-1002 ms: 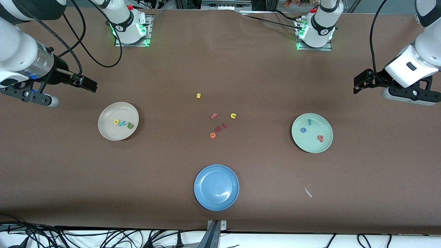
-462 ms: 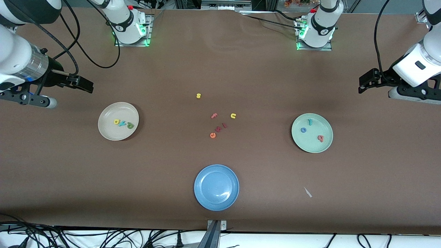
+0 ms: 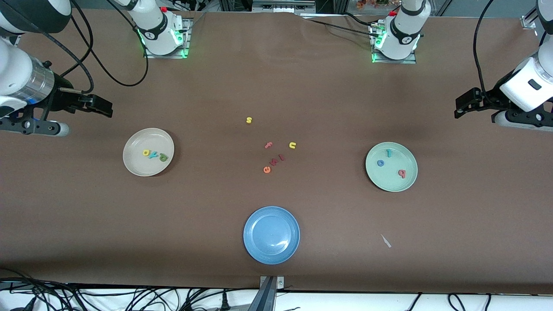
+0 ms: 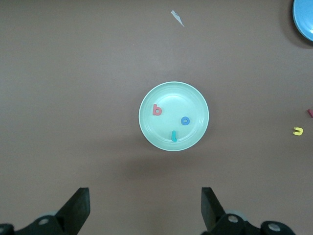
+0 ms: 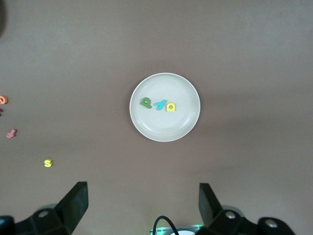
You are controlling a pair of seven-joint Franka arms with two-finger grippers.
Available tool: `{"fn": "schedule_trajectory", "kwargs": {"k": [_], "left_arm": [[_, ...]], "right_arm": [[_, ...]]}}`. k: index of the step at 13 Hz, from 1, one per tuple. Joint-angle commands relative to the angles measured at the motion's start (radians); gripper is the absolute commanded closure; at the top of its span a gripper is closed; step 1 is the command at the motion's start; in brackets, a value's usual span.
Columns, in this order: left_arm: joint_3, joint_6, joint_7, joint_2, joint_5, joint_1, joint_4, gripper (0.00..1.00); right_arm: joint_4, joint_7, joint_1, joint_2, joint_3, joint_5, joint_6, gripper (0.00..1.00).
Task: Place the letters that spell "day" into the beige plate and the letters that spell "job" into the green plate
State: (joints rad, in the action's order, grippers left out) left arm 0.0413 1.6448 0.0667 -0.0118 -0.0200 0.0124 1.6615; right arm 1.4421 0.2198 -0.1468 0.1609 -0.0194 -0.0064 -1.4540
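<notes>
The blue plate (image 3: pixel 271 234) lies nearest the camera and holds nothing; take it as the landmark. Farther from the camera than it, mid-table, lie the spare letters: an orange e (image 3: pixel 267 169), two small red letters, a pink f (image 3: pixel 268 145), a yellow u (image 3: pixel 292 145) and, farthest, a yellow s (image 3: pixel 249 120).

Toward the right arm's end from the blue plate, the beige plate (image 3: pixel 134 166) holds the d (image 3: pixel 163 157), y (image 3: pixel 153 155) and a (image 3: pixel 146 152) in a touching row. Toward the left arm's end, the green plate (image 3: pixel 391 183) holds the o (image 3: pixel 380 163), l (image 3: pixel 389 152) and b (image 3: pixel 402 173), spread apart.

The relation that matters: each word already lies inside its plate, well apart from any jaws, so I judge that no letter remains to be fetched.

The right gripper (image 3: pixel 101 107) hangs over bare table at its own end, jaws wide and empty. The left gripper (image 3: pixel 464 106) hangs likewise at its end, wide and empty. Each wrist view looks down on its own plate from above.
</notes>
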Motion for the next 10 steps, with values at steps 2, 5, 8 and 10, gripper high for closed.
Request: {"fn": "schedule_trajectory", "kwargs": {"k": [2, 5, 8, 10], "left_arm": [[0.000, -0.020, -0.001, -0.014, -0.014, 0.009, -0.032, 0.00], [0.000, -0.019, -0.001, -0.014, -0.014, 0.009, -0.032, 0.00], [0.000, -0.019, -0.002, -0.014, -0.014, 0.008, -0.032, 0.00], [0.000, -0.014, -0.002, -0.014, -0.012, 0.008, -0.032, 0.00]], "right_arm": [[0.004, -0.022, 0.007, -0.009, 0.001, 0.002, -0.008, 0.00], [0.003, -0.053, 0.007, -0.009, -0.013, 0.005, -0.008, 0.00], [0.003, -0.053, 0.007, -0.009, -0.014, 0.006, -0.008, 0.00], [0.003, -0.051, 0.006, -0.009, -0.013, 0.006, -0.008, 0.00]]}}
